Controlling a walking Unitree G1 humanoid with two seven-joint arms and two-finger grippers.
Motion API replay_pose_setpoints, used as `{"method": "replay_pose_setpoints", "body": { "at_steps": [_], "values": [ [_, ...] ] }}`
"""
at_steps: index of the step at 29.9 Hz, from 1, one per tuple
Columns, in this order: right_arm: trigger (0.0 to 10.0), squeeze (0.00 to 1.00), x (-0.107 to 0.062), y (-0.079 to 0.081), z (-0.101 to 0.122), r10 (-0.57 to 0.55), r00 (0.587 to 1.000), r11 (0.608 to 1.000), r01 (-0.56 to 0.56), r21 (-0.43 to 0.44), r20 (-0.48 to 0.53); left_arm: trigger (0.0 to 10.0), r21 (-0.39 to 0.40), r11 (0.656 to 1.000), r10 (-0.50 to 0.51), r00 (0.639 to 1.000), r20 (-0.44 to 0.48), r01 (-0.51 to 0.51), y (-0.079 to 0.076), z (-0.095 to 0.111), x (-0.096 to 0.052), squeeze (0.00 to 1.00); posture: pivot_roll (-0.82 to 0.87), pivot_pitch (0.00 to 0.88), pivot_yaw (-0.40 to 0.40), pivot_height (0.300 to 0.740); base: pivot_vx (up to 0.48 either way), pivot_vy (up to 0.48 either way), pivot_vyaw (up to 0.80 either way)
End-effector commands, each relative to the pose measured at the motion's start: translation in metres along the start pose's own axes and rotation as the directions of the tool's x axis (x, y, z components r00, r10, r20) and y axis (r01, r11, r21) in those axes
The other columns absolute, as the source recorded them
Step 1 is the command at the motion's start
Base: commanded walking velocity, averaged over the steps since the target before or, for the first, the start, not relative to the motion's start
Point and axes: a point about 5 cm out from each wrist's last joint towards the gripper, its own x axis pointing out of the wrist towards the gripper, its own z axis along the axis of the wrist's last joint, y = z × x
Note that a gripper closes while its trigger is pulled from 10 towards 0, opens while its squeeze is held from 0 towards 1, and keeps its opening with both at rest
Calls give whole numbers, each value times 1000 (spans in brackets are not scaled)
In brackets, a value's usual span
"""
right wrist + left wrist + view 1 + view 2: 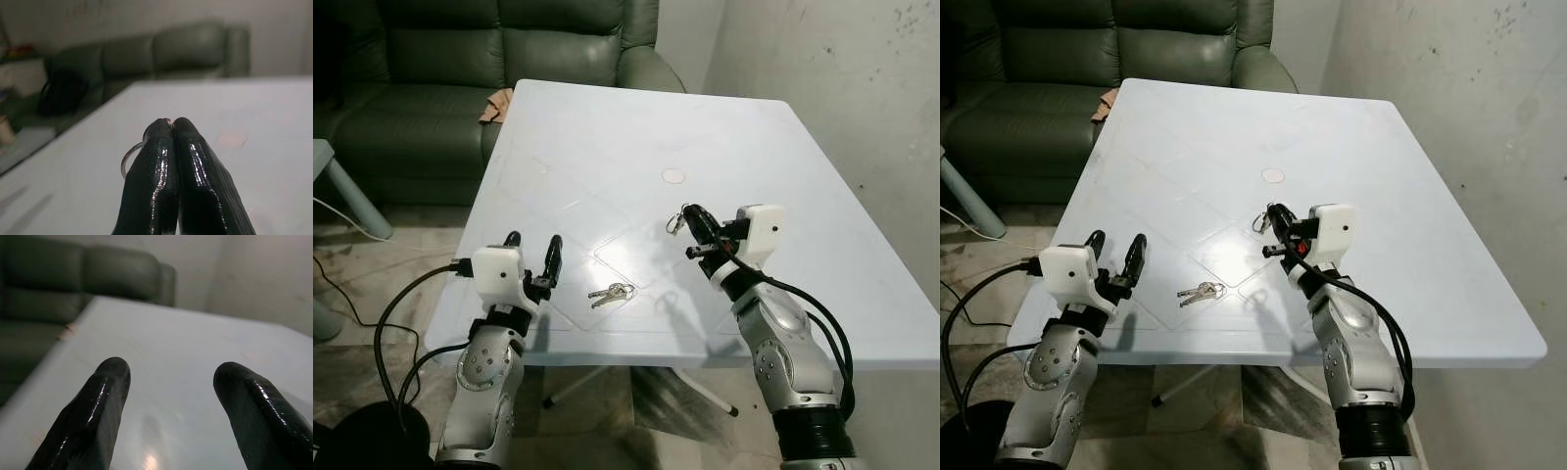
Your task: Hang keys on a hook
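- left pincer (536, 241): raised over the near left edge of the worktop (607, 157), fingers spread wide with nothing between them; the left wrist view shows both black fingertips (110, 377) apart above the pale surface.
- right pincer (690, 217): held above the worktop on the right side, fingers pressed together and pinching a thin metal ring (128, 157), which juts out beside the closed tips; from the head views a small ring with a metal piece (676, 221) hangs at those tips.
- keys (611, 293): a small bunch lying flat on the worktop near its front edge, between the two arms, nearer the left pincer, touching neither.
- worktop: pale blue-white plastic, square, with a round cap (674, 176) at its centre.
- sofa (489, 59): dark green, set beyond the far edge of the worktop; a tan cloth (496, 106) lies on its seat by the worktop's far left corner.
- wall (862, 88): grey, marked, along the right side.
- black cable (396, 323): loops from the left wrist down toward the floor.
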Motion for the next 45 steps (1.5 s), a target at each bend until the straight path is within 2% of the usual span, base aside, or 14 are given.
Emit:
{"method": "replay_pose_setpoints", "body": {
  "at_steps": [1,6,8,9,11,25,39,45],
  "values": [
    [10000,0,0,-8,16,-27,997,999,30,-35,79,10000,-2,999,40,998,47,-40,10,16,3,0,-70,55,-63,740,0,0,0],
    [10000,0,-4,-7,13,-20,997,996,25,-80,70,10000,-3,998,58,997,54,-58,15,19,2,0,-70,52,-60,740,0,0,0],
    [10000,0,-5,-10,1,-50,999,992,50,-119,2,10000,34,996,80,996,44,-82,20,16,-1,0,-70,52,-60,740,0,0,0],
    [10000,0,-5,-11,-4,-67,998,989,64,-136,-18,10000,27,996,85,996,36,-86,21,14,-2,0,-67,43,-58,740,0,0,0],
    [10000,0,-5,-10,-6,-66,998,991,63,-114,-22,10000,34,994,98,995,31,-99,22,14,-2,0,-65,39,-58,740,0,0,-244],
    [10000,0,0,-8,-12,-74,997,988,68,-139,-37,10000,-34,993,111,994,20,-110,27,15,4,0,-63,9,-54,740,0,0,-717],
    [10000,0,-1,-5,-17,-63,997,989,56,-139,-50,10000,-21,995,98,995,24,-97,25,14,5,0,-63,0,-56,740,0,0,-748],
    [10000,0,-2,-4,-18,-57,997,989,48,-142,-58,10000,-21,993,114,993,7,-114,26,11,5,0,-64,5,-59,740,0,400,-754]
  ]
}}
